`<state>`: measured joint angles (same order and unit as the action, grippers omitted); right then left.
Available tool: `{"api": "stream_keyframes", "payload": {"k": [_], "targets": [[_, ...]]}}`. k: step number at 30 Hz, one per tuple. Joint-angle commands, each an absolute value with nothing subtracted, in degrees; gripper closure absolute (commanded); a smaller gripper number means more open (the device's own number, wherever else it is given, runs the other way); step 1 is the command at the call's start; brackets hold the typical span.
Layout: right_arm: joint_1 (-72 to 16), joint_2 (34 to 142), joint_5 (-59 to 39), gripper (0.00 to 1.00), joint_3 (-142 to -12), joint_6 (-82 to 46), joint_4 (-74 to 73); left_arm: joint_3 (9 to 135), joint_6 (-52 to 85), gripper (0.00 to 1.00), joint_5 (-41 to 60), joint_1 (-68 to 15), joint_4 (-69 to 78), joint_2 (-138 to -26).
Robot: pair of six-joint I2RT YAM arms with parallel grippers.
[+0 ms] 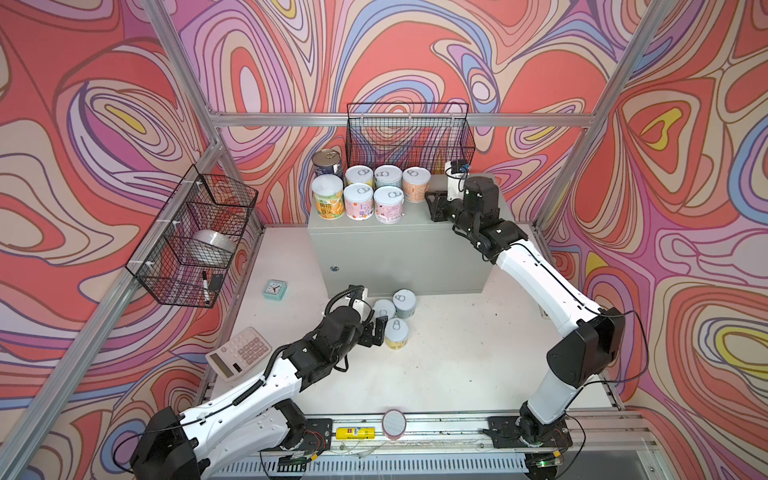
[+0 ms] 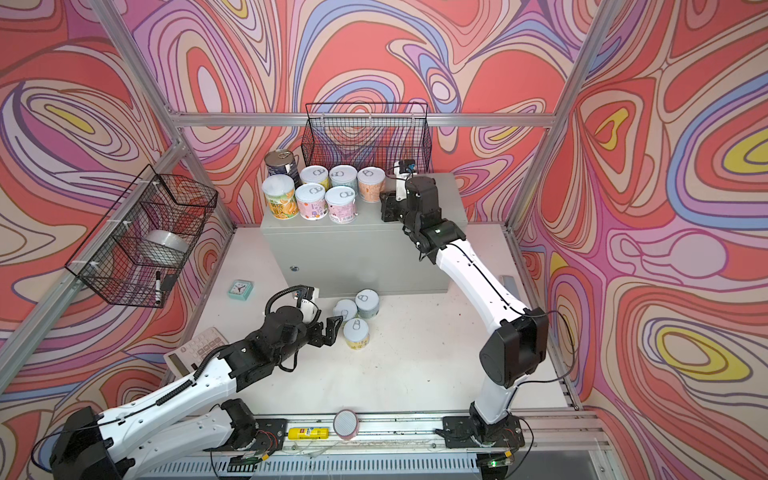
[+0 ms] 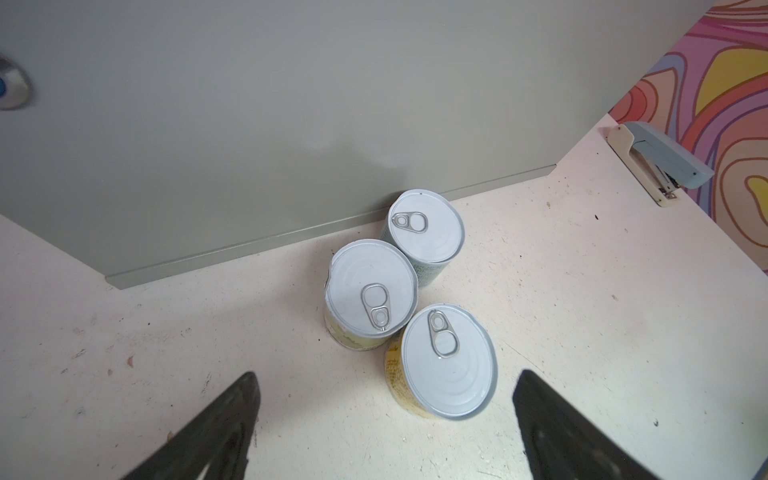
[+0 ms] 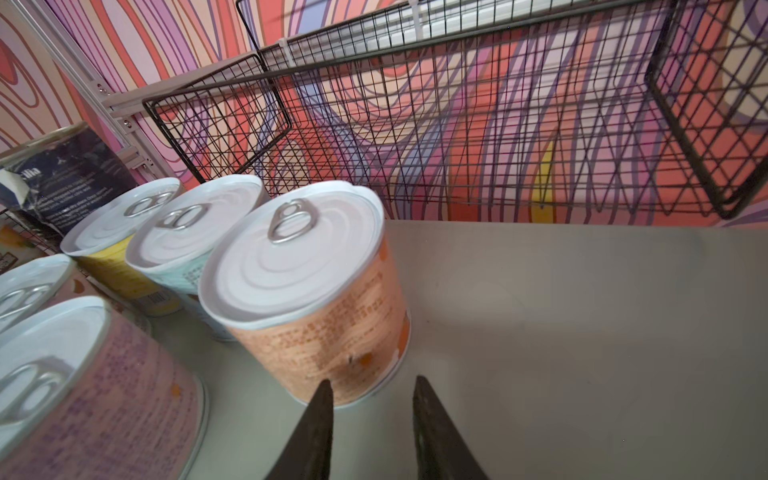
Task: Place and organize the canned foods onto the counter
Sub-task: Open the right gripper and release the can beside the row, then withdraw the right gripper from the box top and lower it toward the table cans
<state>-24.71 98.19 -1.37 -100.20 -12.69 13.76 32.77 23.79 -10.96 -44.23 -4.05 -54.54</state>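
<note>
Swirl-patterned walls; white work surface (image 1: 457, 365) bearing grey counter (image 1: 399, 253) at rear. Counter top, left half: seven tins (image 1: 358, 198) upright in two rows, tall dark-blue tin (image 1: 326, 163) at the back-left corner, tall yellow-orange tin (image 1: 327, 195) before it. Work surface, at counter's front foot: three short tins (image 1: 404, 302), upright, clustered. Arms: left tool (image 1: 376, 330) spread wide, empty, just beside the yellow-labelled tin (image 1: 396, 333); right tool (image 1: 435, 206) pressed nearly together, empty, above counter top beside the orange-labelled tin (image 1: 416, 183).

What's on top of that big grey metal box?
Seven cans cluster at its left end: five short, two taller. The right gripper is beside them, its arm hiding part of the box top.
</note>
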Motion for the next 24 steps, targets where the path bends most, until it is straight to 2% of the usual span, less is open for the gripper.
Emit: {"api": "stream_keyframes", "payload": {"k": [1,8,18,24], "targets": [[-24.4,91.8,-3.1,0.66,-96.2,-11.3,13.9,32.7,23.9,0.03,-12.0,-44.2,-4.1,-53.1],[-26.3,77.6,-6.0,0.5,-83.6,-7.1,16.6,33.7,23.4,0.04,-10.9,-44.2,-9.0,-49.0],[-29.5,62.3,-6.8,0.41,-63.4,-9.8,14.8,34.0,25.2,0.06,-8.2,-44.3,-11.7,-47.4],[-38.7,57.5,-2.0,0.37,-51.6,-10.8,12.4,33.2,26.6,0.08,-8.5,-45.0,-14.5,-45.9]]}}
